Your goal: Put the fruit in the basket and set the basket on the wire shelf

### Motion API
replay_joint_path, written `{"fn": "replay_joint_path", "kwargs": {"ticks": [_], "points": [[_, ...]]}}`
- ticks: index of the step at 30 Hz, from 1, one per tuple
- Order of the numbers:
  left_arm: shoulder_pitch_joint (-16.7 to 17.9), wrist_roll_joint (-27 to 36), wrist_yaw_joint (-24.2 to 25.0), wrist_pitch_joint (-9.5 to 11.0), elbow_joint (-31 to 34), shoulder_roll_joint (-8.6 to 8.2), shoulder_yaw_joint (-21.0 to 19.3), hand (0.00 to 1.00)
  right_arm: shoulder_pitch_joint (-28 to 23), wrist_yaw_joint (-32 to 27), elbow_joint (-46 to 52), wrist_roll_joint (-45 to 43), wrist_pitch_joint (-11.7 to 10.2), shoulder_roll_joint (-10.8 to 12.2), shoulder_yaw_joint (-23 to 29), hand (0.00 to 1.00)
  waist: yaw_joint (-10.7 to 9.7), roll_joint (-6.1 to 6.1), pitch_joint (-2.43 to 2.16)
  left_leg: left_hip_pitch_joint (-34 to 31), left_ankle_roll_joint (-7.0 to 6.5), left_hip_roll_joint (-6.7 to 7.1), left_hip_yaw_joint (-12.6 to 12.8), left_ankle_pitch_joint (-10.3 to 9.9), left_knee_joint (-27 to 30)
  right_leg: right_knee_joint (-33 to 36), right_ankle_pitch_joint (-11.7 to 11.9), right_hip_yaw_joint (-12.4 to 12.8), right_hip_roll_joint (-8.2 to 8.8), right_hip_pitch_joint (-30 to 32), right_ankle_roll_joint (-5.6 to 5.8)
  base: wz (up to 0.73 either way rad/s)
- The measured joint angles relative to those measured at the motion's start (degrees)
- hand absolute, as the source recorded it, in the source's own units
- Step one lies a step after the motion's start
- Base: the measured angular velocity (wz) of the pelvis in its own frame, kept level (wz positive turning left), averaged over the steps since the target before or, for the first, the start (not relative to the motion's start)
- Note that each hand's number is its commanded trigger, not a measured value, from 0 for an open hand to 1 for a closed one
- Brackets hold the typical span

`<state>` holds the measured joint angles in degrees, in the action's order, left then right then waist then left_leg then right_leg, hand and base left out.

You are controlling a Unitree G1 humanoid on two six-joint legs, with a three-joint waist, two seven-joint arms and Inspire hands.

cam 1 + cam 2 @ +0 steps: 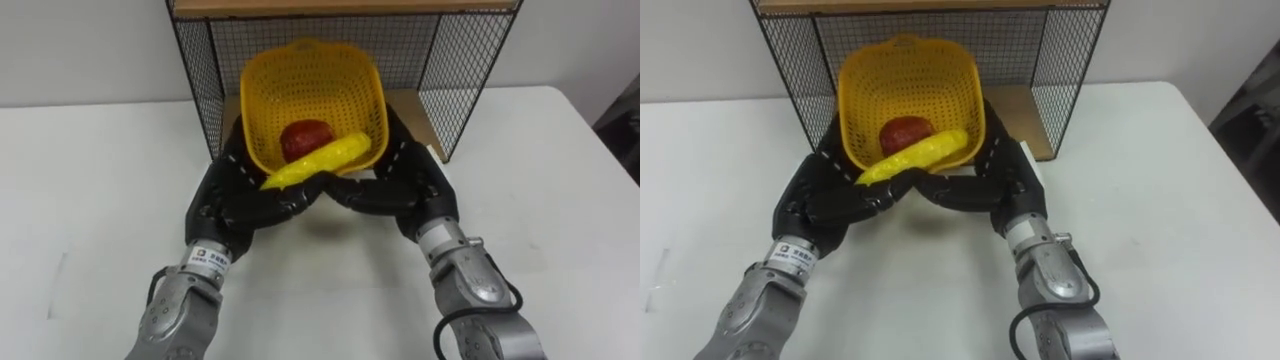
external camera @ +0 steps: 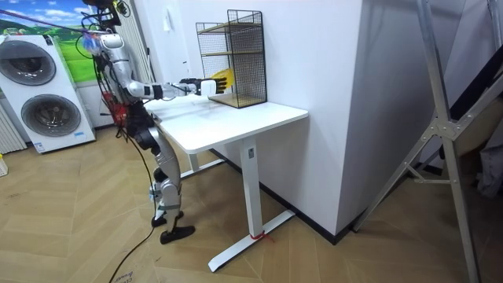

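Over the white table (image 1: 90,180), the left hand (image 1: 232,195) and right hand (image 1: 405,185) curl under the yellow basket (image 1: 312,70), cradling it tipped toward the robot. The red fruit (image 1: 305,138) and yellow fruit (image 1: 315,160) lie inside, probably steadied for entering the wire shelf (image 1: 470,80) behind.

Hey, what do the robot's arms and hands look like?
The left hand and right hand are black with segmented fingers. The forearms are rounded silver-grey shells. A white printed label sits at the left wrist; a black cable loops beside the right forearm.

Yellow mesh basket (image 1: 310,75), red fruit (image 1: 305,138), yellow fruit (image 1: 318,161), black wire shelf (image 1: 200,70)
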<state>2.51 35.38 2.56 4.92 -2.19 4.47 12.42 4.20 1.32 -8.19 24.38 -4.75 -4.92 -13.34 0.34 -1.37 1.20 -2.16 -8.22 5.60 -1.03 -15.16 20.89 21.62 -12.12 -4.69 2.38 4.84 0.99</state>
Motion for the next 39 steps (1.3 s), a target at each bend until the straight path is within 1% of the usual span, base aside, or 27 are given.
{"fn": "replay_joint_path", "kwargs": {"ticks": [2,8,11,14,15,17,19,21,23,25,29,30,32,34,35,36,39], "points": [[-0.1,0.2,0.0,0.0,0.7,0.0,-0.1,0.0,0.1,-0.1,0.4,0.0,-0.1,0.0,0.0,0.0,0.0,0.02,0.0,0.3,0.01,-0.19,0.1,0.0,-0.4,-1.3,0.4,0.0,-0.5,-0.7,0.08,-0.07],[-0.3,0.4,0.0,0.0,0.8,-0.01,-0.2,0.0,0.3,-0.3,0.4,0.1,-0.2,0.1,-0.1,0.0,-0.1,0.01,-0.03,2.7,0.01,-0.48,0.8,0.0,-2.2,-4.0,0.9,0.8,-0.57,-3.3,0.4,-0.06],[-0.6,0.0,0.0,0.0,0.8,-0.01,-0.3,0.0,0.3,-0.6,0.4,-0.1,-0.2,0.2,-0.1,0.0,-0.1,0.06,-0.04,3.0,0.01,-0.57,1.0,0.0,-2.3,-4.3,1.1,1.1,-0.71,-3.6,0.41,-0.01],[-0.6,0.0,0.0,0.0,0.8,-0.02,-0.3,0.0,0.3,-0.8,0.4,0.0,-0.2,0.4,-0.1,0.0,-0.1,0.25,-0.03,4.7,0.01,-0.95,1.2,0.0,-3.4,-5.5,1.7,1.3,-1.13,-5.2,0.28,-0.06],[-0.6,0.0,0.0,0.0,0.8,-0.04,-0.3,0.0,0.4,-0.9,0.3,0.4,-0.2,0.4,-0.1,0.0,-0.1,0.56,0.02,5.0,0.02,-1.11,1.3,0.0,-3.6,-6.1,2.0,1.3,-1.52,-5.9,0.25,-0.03],[-0.8,0.0,0.0,-0.1,0.8,-0.03,-0.3,0.0,0.4,-0.9,0.2,0.9,-0.2,0.4,-0.1,0.0,-0.3,1.11,-0.01,5.6,0.01,-1.13,1.3,0.0,-4.5,-6.2,2.2,1.3,-1.63,-6.3,0.26,-0.03],[-0.8,0.0,-0.1,-0.9,0.8,0.04,-0.4,0.0,0.4,-1.2,-0.1,1.2,-0.2,0.3,-0.1,0.0,-0.3,1.78,-0.03,6.2,0.0,-1.14,1.3,0.0,-4.9,-6.4,2.2,1.1,-1.62,-6.8,0.25,0.0],[-0.8,0.0,-0.2,-1.3,0.8,0.11,-0.4,0.0,0.4,-1.3,-0.2,1.2,-0.2,0.4,-0.1,0.0,-0.3,1.87,-0.09,6.5,0.08,-1.15,1.3,0.2,-5.4,-6.5,2.3,1.1,-1.63,-6.9,0.22,0.0],[-1.0,0.0,-0.4,-1.7,0.8,0.21,-0.4,0.0,0.4,-1.5,-0.2,1.2,-0.2,0.4,-0.1,0.0,-0.3,1.86,-0.09,6.5,0.16,-1.22,1.3,0.3,-5.5,-6.6,2.3,0.8,-1.68,-6.9,0.14,0.02],[-2.2,-0.1,-0.7,-3.2,0.8,0.25,-0.7,0.0,0.4,-1.9,-0.3,1.3,-0.1,0.3,0.1,0.0,-0.3,1.75,-0.02,6.4,0.25,-1.26,1.2,0.4,-5.2,-6.8,2.4,0.6,-1.67,-6.8,0.06,0.04],[-4.0,0.0,-0.8,-3.7,0.5,0.24,-1.5,0.0,0.4,-2.0,-0.4,1.1,-0.1,0.5,0.8,0.0,-0.1,1.54,0.1,6.7,0.33,-1.28,1.4,0.5,-5.2,-6.9,2.4,0.9,-1.53,-6.9,0.02,-0.03],[-4.7,0.5,-0.8,-3.7,-0.4,0.25,-1.8,0.0,0.6,-2.1,-0.9,1.7,-0.1,0.4,1.0,0.0,0.0,1.46,0.12,6.9,0.33,-1.32,1.6,0.5,-5.2,-6.8,2.4,1.1,-1.52,-7.1,0.01,-0.06],[-6.0,1.8,-1.2,-3.9,-2.3,0.22,-1.5,0.0,2.3,-2.3,-3.4,3.3,0.4,0.3,0.9,0.0,-0.2,1.29,0.21,7.0,0.33,-1.36,1.6,0.5,-5.4,-6.9,2.4,1.3,-1.56,-7.5,-0.02,0.0],[-8.6,2.3,-2.6,-4.9,-6.5,-0.08,-1.5,0.0,4.1,-3.3,-5.7,3.3,2.0,0.3,1.0,0.0,-0.1,0.97,0.39,7.4,0.33,-1.36,1.4,0.5,-5.7,-7.0,2.4,1.3,-1.61,-7.9,-0.03,0.04],[-9.0,2.3,-2.9,-5.1,-7.4,-0.07,-1.5,0.0,4.5,-3.4,-6.1,3.0,2.5,0.3,1.1,0.0,-0.2,0.91,0.41,7.4,0.33,-1.36,1.3,0.5,-5.8,-7.0,2.4,1.3,-1.62,-7.9,-0.03,0.0],[-9.7,2.3,-3.4,-5.8,-8.8,-0.09,-1.5,0.0,4.9,-3.8,-6.3,2.2,3.4,0.3,1.1,0.0,-0.2,0.87,0.44,7.3,0.33,-1.36,1.2,0.5,-5.8,-7.1,2.4,1.3,-1.63,-7.9,-0.04,0.04],[-10.2,2.3,-3.7,-7.2,-10.3,-0.18,-1.5,0.0,5.3,-4.3,-6.9,2.1,4.9,0.1,1.1,0.0,-0.2,0.87,0.44,6.9,0.39,-1.35,0.9,0.5,-5.4,-7.6,2.6,1.3,-1.69,-7.8,-0.04,0.05]]}}
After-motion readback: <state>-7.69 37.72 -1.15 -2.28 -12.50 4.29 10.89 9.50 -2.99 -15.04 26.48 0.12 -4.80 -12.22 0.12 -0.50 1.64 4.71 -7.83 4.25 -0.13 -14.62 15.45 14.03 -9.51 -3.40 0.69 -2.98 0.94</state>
